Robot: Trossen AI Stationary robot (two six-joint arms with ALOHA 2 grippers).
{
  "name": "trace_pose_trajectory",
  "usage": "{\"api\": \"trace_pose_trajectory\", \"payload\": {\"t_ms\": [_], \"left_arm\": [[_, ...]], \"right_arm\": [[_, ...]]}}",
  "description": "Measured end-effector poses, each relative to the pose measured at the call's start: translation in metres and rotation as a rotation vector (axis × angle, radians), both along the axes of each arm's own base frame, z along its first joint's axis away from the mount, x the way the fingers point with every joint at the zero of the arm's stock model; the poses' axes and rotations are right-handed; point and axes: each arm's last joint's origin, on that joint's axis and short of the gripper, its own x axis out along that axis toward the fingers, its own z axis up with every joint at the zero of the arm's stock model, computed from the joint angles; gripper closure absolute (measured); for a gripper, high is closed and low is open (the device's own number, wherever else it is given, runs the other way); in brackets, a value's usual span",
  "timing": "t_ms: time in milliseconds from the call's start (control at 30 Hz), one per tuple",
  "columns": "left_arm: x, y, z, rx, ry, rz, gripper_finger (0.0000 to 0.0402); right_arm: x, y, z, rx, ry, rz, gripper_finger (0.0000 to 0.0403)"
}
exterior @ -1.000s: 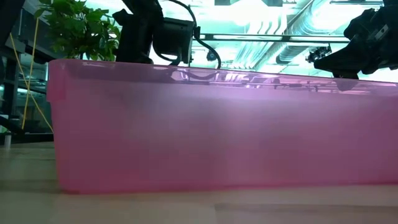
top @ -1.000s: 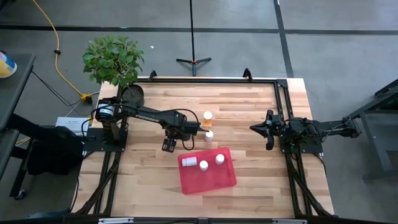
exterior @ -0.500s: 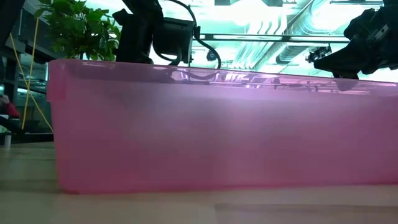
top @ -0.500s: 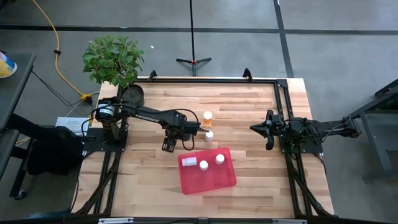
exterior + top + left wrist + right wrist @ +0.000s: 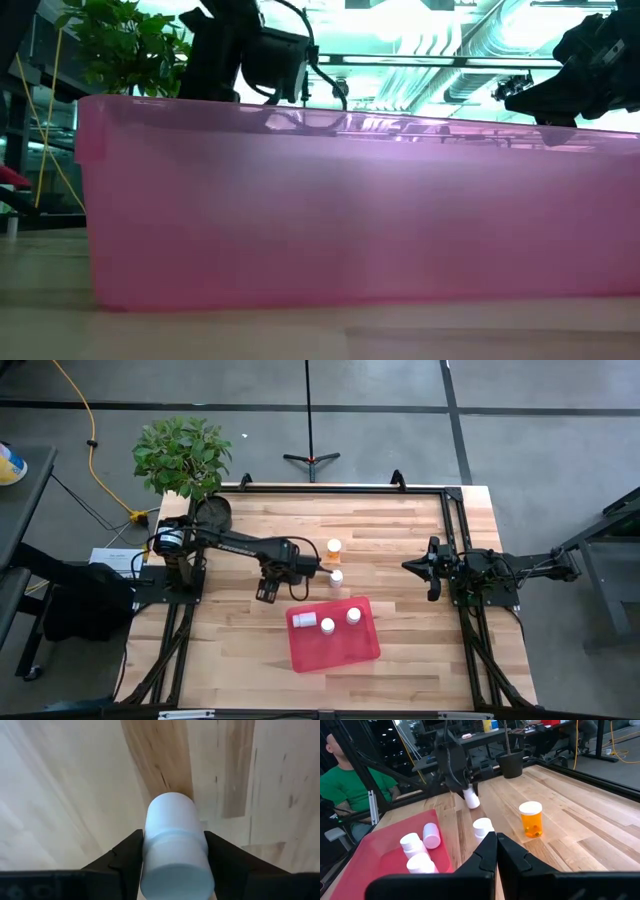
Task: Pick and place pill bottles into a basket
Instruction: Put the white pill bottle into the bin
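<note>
Left gripper clamps a white bottle between its two fingers, holding it off the table, tilted, on the far side of the basket near its left corner. Three white bottles are inside the basket: one on its side, two upright. Another white bottle stands on the table just beyond the basket's far edge, and the amber bottle stands farther back from the basket, apart from it. Right gripper waits with its fingers closed on nothing, well to the right of the basket. A plant sits beyond the basket at the table's far left corner.
</note>
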Motion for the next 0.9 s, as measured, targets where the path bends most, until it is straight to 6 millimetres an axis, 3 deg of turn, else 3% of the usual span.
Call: {"api": "trace_pose_trajectory", "payload": {"t_ms": [400, 667, 900], "left_arm": [[0.030, -0.009, 0.055, -0.071, -0.196, 0.042, 0.0185], [0.043, -0.048, 0.091, -0.094, -0.347, -0.033, 0.0186], [0.044, -0.080, 0.106, -0.122, -0.423, -0.032, 0.0182]], "right_arm": [[0.000, 0.000, 0.000, 0.000, 0.001, 0.000, 0.0403], [0.000, 0.000, 0.000, -0.001, 0.001, 0.000, 0.0403], [0.000, 0.000, 0.000, -0.002, 0.001, 0.001, 0.0403]]}}
